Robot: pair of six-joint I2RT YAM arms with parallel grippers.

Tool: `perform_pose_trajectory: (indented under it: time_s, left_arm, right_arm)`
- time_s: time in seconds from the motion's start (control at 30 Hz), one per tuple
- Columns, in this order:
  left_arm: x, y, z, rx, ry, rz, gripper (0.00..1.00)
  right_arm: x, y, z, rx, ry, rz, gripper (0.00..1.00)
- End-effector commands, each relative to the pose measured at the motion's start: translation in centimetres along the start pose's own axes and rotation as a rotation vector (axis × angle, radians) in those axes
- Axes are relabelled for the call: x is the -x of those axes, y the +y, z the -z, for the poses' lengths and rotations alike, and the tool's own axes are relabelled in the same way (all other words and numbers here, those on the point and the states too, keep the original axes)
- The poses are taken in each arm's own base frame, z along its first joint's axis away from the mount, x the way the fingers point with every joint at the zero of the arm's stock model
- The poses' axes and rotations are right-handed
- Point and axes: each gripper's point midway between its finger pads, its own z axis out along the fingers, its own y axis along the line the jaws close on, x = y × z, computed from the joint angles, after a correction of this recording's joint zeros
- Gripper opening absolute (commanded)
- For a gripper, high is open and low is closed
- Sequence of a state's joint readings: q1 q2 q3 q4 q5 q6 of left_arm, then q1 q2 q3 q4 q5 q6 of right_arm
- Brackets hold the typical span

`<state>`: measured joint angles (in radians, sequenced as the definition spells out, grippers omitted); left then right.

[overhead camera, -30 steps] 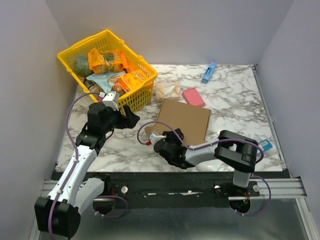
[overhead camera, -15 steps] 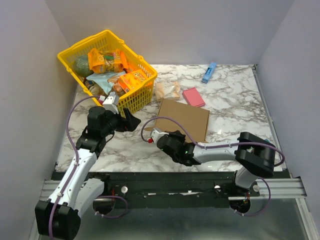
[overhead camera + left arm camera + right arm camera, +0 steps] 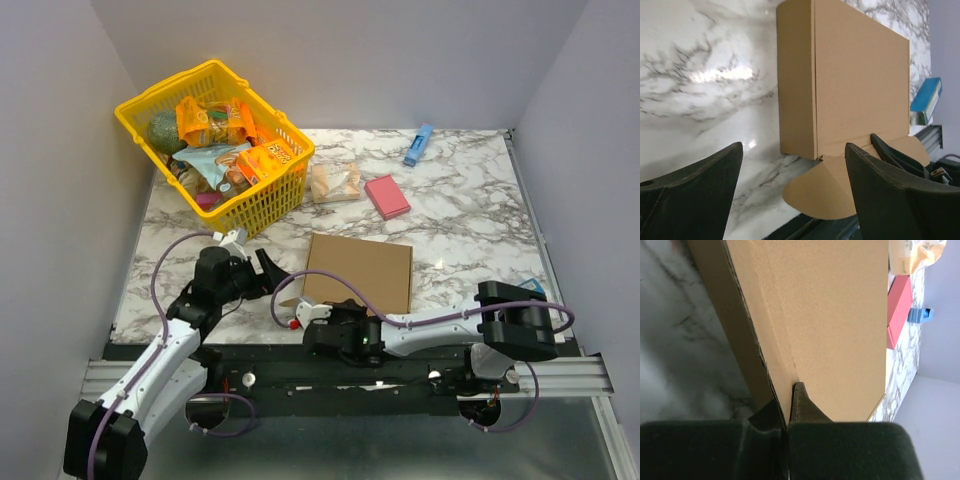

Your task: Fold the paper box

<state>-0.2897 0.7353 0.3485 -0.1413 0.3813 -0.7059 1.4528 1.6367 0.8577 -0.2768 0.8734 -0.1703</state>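
Note:
The paper box [image 3: 360, 272] is a flat, closed brown cardboard mailer lying near the table's front edge. A rounded flap [image 3: 840, 190] sticks out at its near left corner, over the edge. My right gripper [image 3: 320, 315] is shut on that near edge of the box [image 3: 830, 315]; in the right wrist view the cardboard wall sits pinched between the fingertips [image 3: 799, 402]. My left gripper [image 3: 262, 270] is open and empty, just left of the box, apart from it. In the left wrist view its fingers [image 3: 695, 195] frame the box's left side [image 3: 860, 85] and the flap.
A yellow basket [image 3: 262, 205] full of snacks stands at the back left. A bagged snack [image 3: 335, 180], a pink box [image 3: 387, 196] and a blue item [image 3: 418, 145] lie behind the paper box. Another blue item [image 3: 530, 288] lies at the right front.
My right gripper has drawn back toward the near edge, dragging the paper box nearer. My left gripper has moved nearer and lower, staying open beside the box's left side.

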Motion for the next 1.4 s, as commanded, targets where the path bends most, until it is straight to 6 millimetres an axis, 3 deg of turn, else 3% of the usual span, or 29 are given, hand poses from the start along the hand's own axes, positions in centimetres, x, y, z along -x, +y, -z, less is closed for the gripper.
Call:
perform_pose_trajectory:
  time_s: [0.0,0.03,0.6,1.03,1.37]
  left_arm:
    - [-0.5,-1.9,-0.7,-0.063,-0.037,0.091,0.92]
    - [-1.3,-1.7,-0.9,-0.061,-0.022,0.104,0.92]
    - [-2.8,-1.9,-2.6,-0.078,0.018,0.220,0.95]
    - [-2.5,-4.1,-3.4,-0.155,0.017,0.275,0.99]
    - [-4.3,-4.1,-4.5,-0.156,0.094,0.270,0.99]
  right_arm:
    - [-0.6,2.0,1.9,0.018,0.029,-0.162,0.01]
    - [-0.4,2.0,2.2,0.016,0.024,-0.163,0.01]
    - [0.1,-0.2,4.1,-0.048,-0.042,-0.273,0.01]
    - [0.2,0.2,4.2,-0.053,-0.051,-0.257,0.01]
    - [0.8,-0.1,4.5,-0.064,-0.068,-0.260,0.01]
